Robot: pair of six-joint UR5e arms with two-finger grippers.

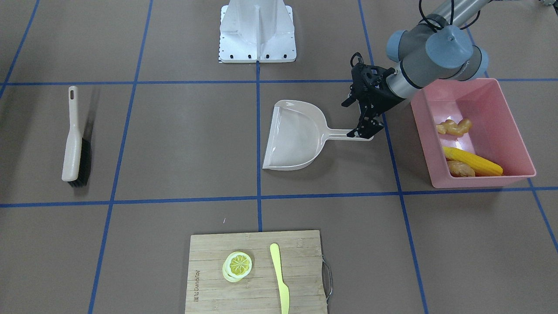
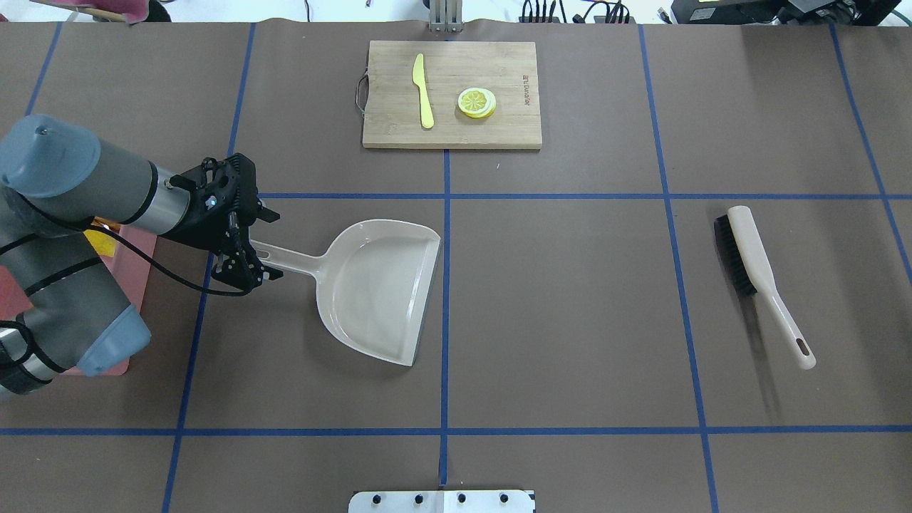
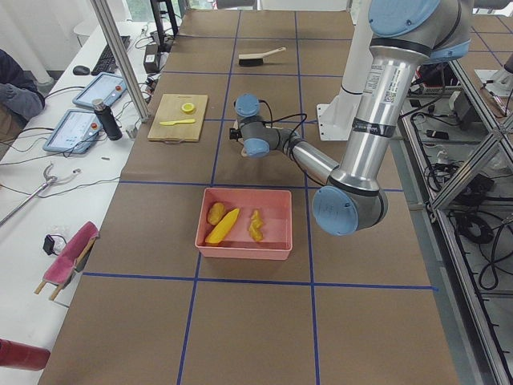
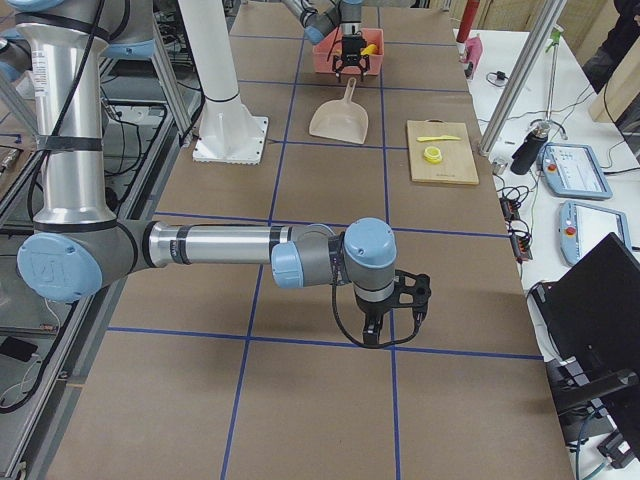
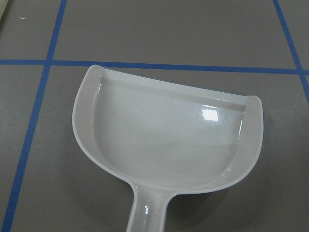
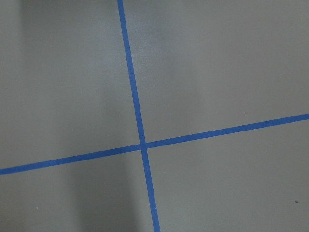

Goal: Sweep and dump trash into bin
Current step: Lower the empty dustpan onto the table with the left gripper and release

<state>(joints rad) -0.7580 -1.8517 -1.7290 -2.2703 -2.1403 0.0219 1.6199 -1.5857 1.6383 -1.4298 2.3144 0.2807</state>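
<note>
The trash lies inside the pink bin (image 1: 516, 126): the ginger root (image 1: 454, 127), the corn cob (image 1: 473, 160) and the potato (image 1: 460, 168). The beige dustpan (image 1: 296, 135) lies flat and empty on the table next to the bin. My left gripper (image 1: 357, 117) is above the end of the dustpan's handle, its jaws open. The left wrist view shows the empty pan (image 5: 169, 140). My right gripper (image 4: 385, 320) shows only in the exterior right view, low over bare table; it is open.
A beige brush (image 2: 755, 271) lies on the table's right side. A wooden cutting board (image 2: 499, 128) at the far edge holds a lemon slice (image 2: 476, 102) and a yellow-green knife (image 2: 423, 91). The white robot base (image 1: 257, 35) stands at the near edge.
</note>
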